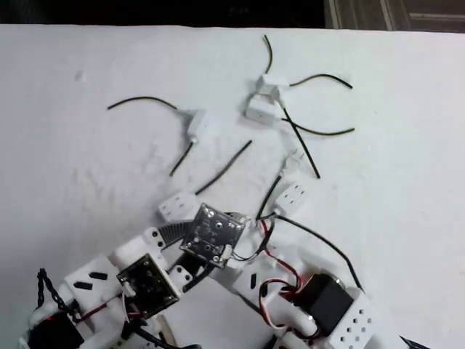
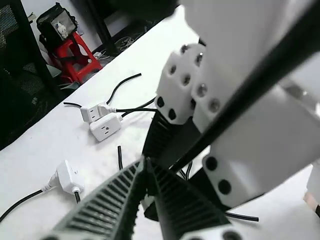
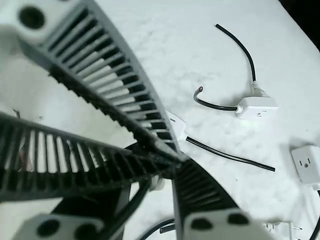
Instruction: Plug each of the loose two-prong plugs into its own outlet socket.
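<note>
**High view.**
- Table [image 1: 73,160]: white.
- Far sockets [image 1: 260,110]: two white blocks side by side at the far middle, with black cords running off them.
- Left block [image 1: 200,123]: white, left of the far sockets and well apart from them, with a cord leaving each end.
- Plug [image 1: 292,161]: small and loose, between the far sockets and the near-right socket [image 1: 294,195].
- Near-left socket [image 1: 176,206]: lies flat, its cord running up and to the right.
- Ribbed finger [image 1: 171,233]: grey, just beside the near-left socket. I cannot tell from here whose it is.
- Left arm [image 1: 94,280] and right arm [image 1: 323,302]: both low at the near edge, their wrists crowded together below the two near sockets.

**Left wrist view.**
- Left gripper [image 2: 145,167]: the ribbed fingers draw together to a narrow point above the table, with a dark sliver in the slit. Whether anything is pinched cannot be told.
- Right arm [image 2: 240,125]: its white body stands just beyond the tips.
- Far sockets [image 2: 105,126]: lying beyond the right arm, one face showing its holes.
- Left block [image 2: 67,175]: nearer, with its cords.

**Right wrist view.**
- Right gripper [image 3: 172,156]: the fingers meet at the tips, with no gap.
- Near-left socket [image 3: 176,125]: pokes out from behind one finger, just beside the tips. Its cord [image 3: 230,156] lies on the table.
- Left block [image 3: 257,107]: farther off.
- One far socket [image 3: 306,162]: also farther off, face up.
</note>
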Robot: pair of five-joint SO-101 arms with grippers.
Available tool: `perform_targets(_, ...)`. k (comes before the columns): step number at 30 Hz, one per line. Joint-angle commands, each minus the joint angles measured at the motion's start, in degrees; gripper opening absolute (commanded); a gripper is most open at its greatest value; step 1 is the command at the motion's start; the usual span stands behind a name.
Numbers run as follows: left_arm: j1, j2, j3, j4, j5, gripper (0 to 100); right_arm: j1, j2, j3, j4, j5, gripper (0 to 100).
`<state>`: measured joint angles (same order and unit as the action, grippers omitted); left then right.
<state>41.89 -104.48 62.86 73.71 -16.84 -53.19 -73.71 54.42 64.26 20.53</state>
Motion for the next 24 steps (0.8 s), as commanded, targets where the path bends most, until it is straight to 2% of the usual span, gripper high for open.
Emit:
perform_targets(1,-2.8,-0.1,-2.2,0.2,-0.3,2,-0.2,0.0,-0.3,-0.9,-0.3,1.9)
perform_targets(4,-12.9,-0.1,-2.3,0.1,-0.3,2,-0.1,0.0,-0.3,-0.9,-0.4,1.9)
perform_targets(9,-34.3,-0.1,-1.8,0.2,-0.3,2,2.6,0.2,-0.3,-2.3,-0.6,1.9)
perform_targets(13,-48.7,-0.1,-1.7,1.5,0.0,2,3.6,6.0,-0.7,-4.2,-0.8,1.9)
perform_targets(18,-60.9,-0.1,4.5,-0.4,0.3,2,3.5,19.6,-4.0,-8.8,-3.9,1.9)
perform_targets(24,-72.9,-0.1,18.5,-12.0,5.5,2,3.1,34.4,-9.8,-14.8,-7.3,1.9)
